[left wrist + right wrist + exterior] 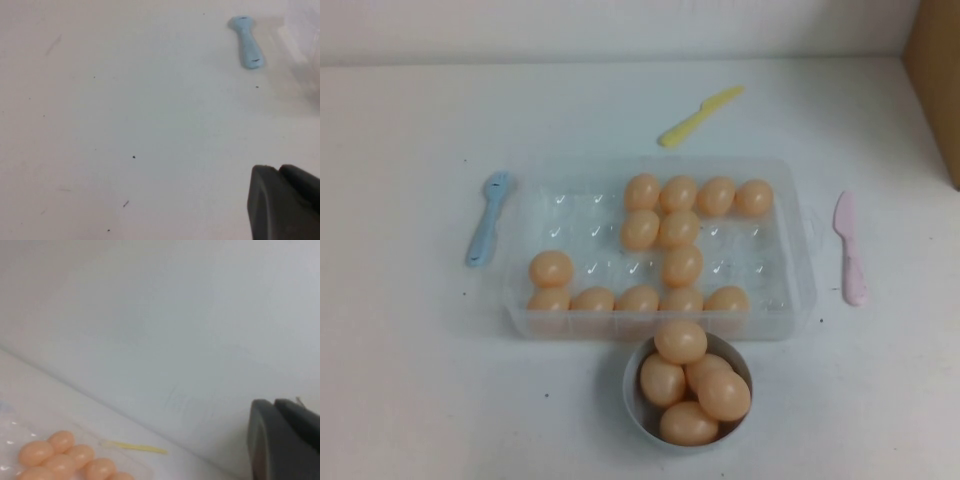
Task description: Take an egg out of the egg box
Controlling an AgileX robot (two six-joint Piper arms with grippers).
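Bowl (632, 402) beside tray (792, 300); left hand (278, 171), right hand (274, 405) aloft.

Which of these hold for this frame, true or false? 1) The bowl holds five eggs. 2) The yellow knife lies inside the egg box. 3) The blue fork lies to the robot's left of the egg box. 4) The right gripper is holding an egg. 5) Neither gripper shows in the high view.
1) True: the bowl holds five eggs.
2) False: the yellow knife lies on the table beyond the egg box.
3) True: the blue fork lies there.
4) False: the right gripper is shut, empty, raised above the table.
5) True: the left gripper shows only in its wrist view, over bare table.
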